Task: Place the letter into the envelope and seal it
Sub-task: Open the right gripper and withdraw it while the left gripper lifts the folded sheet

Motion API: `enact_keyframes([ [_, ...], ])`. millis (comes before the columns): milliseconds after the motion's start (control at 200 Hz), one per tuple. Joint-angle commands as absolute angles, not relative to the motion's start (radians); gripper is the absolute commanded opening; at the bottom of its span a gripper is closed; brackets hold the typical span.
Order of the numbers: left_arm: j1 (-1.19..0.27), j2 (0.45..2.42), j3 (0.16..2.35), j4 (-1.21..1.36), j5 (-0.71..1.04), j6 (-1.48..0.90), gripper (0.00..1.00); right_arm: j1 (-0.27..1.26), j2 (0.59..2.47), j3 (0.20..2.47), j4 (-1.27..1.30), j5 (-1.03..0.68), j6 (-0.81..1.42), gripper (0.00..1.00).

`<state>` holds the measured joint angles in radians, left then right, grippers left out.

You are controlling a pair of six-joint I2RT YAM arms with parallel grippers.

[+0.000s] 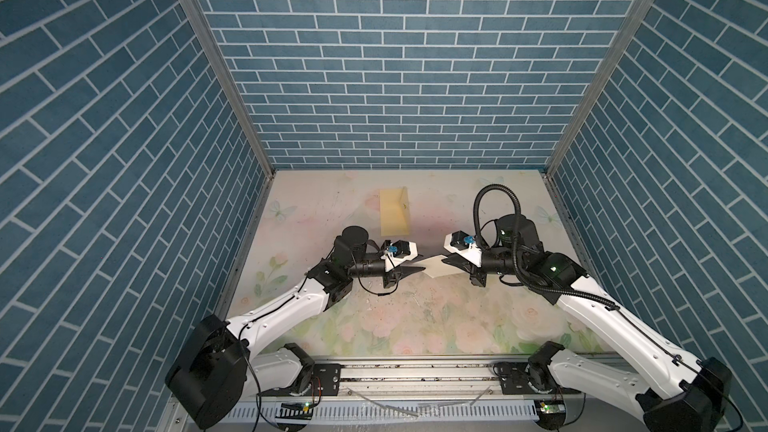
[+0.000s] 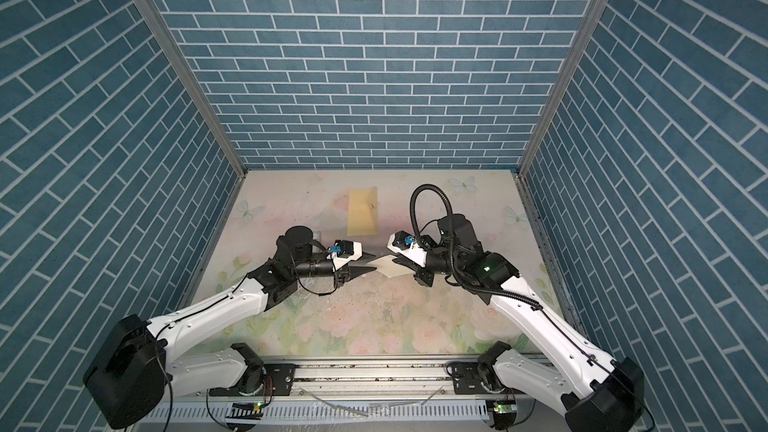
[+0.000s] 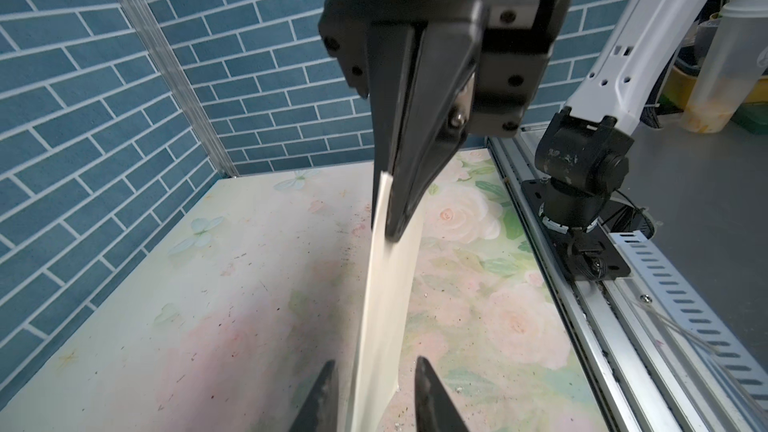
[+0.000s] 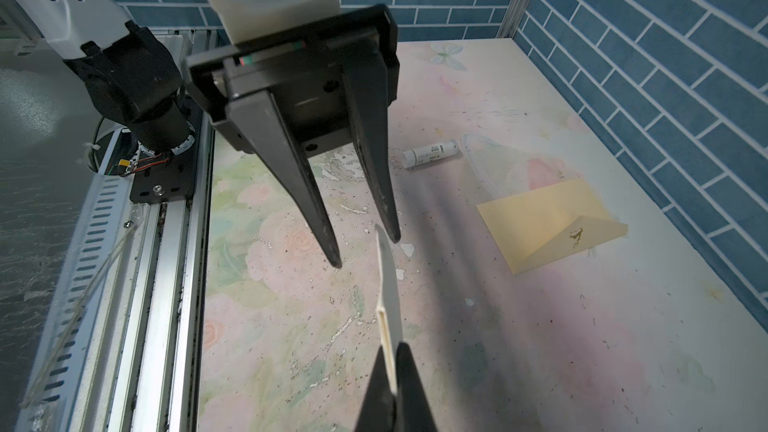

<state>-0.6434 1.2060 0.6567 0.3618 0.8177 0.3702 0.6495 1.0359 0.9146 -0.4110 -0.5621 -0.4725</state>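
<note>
Nearest me runs the aluminium rail (image 1: 415, 371) that carries both arm bases, with a slotted white cable duct (image 1: 374, 411) in front of it. Beyond it, over the middle of the tabletop (image 1: 415, 317), the letter (image 1: 434, 270) hangs in the air between the two hands. It is folded into a narrow cream strip, plain and smooth on the faces I can see, and stands on edge. Its long axis runs across both top views, from one hand toward the other. My right hand (image 4: 392, 351) has its fingers pressed together on one end of the strip, pinching it. My left hand (image 4: 365, 251) is spread: its tapered black fingers (image 4: 291, 168) stand apart with the letter's free end between them, and the left wrist view shows a gap on each side of the paper. The envelope (image 1: 395, 211) lies flat farther back, well apart from the letter, its long axis pointing from the rail toward the back wall. It is pale yellow and matte, with a triangular flap and a small dark mark on the side toward the right arm. A white tube (image 4: 432, 152) lies on its side near it. The tabletop is a pastel print of roses and butterflies, scuffed, speckled and flaked in patches. Walls (image 1: 395, 76) of blue brick-pattern panels close three sides, joined by metal corner posts.
</note>
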Motion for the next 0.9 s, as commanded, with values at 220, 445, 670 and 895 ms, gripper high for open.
enact_keyframes([
  [220, -0.64, 1.268, 0.693, 0.393, 0.877, 0.324, 0.29, 0.664, 1.102, 0.934, -0.377, -0.621, -0.483, 0.0],
  [445, -0.641, 1.295, 0.694, 0.4, 0.893, 0.313, 0.08, 0.676, 1.111, 0.937, -0.361, -0.613, -0.479, 0.0],
  [670, -0.64, 1.259, 0.677, 0.434, 0.818, 0.27, 0.0, 0.678, 1.112, 0.919, -0.279, -0.54, -0.433, 0.1],
  [895, -0.634, 1.119, 0.664, 0.323, 0.358, 0.143, 0.0, 0.679, 1.084, 0.876, -0.07, -0.304, -0.297, 0.49],
])
